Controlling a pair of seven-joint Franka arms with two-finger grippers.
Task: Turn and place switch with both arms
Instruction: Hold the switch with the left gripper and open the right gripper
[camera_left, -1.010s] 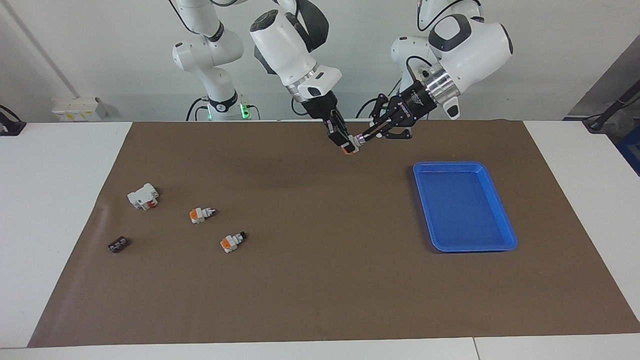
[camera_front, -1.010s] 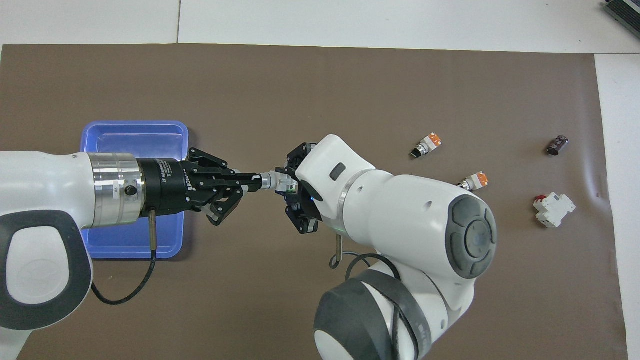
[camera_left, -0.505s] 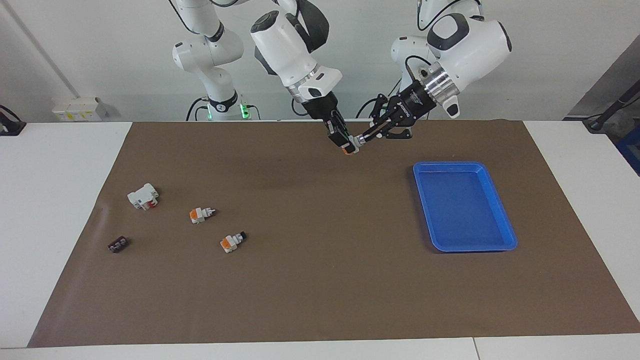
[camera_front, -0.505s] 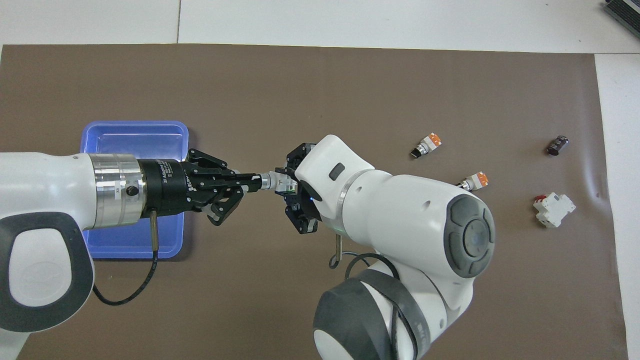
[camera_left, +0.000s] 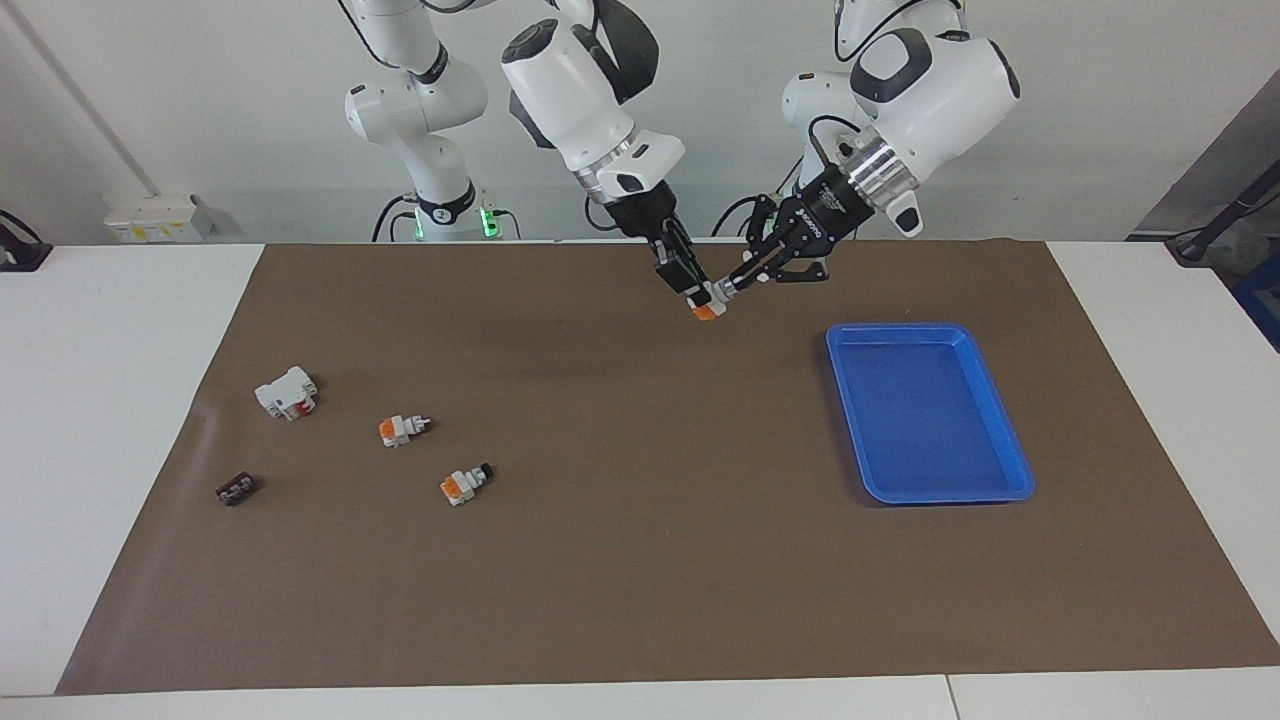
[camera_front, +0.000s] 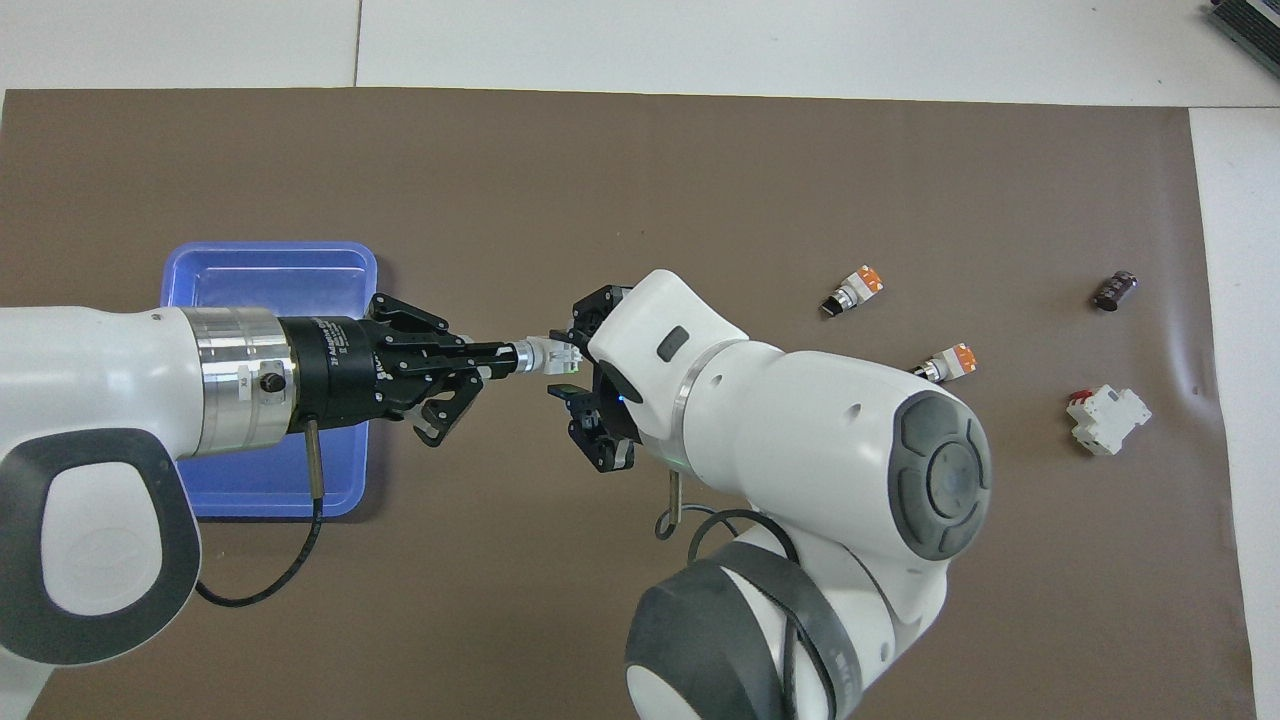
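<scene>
Facing view: left hand (camera_left: 738, 284) pinches switch (camera_left: 708, 303); right hand (camera_left: 690, 285) parted beside it.

hidden: right hand (camera_front: 575, 385) mostly under own wrist | cut off: none

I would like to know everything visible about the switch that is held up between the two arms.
The switch is small, with a white plastic-looking body, an orange block at its lower end and a knob end that points toward the left arm. It hangs in the air over the brown mat, not touching it. The left hand is shut on its knob end. The right hand is right beside its body; it is parted and does not grip it. The blue tray is empty.
</scene>
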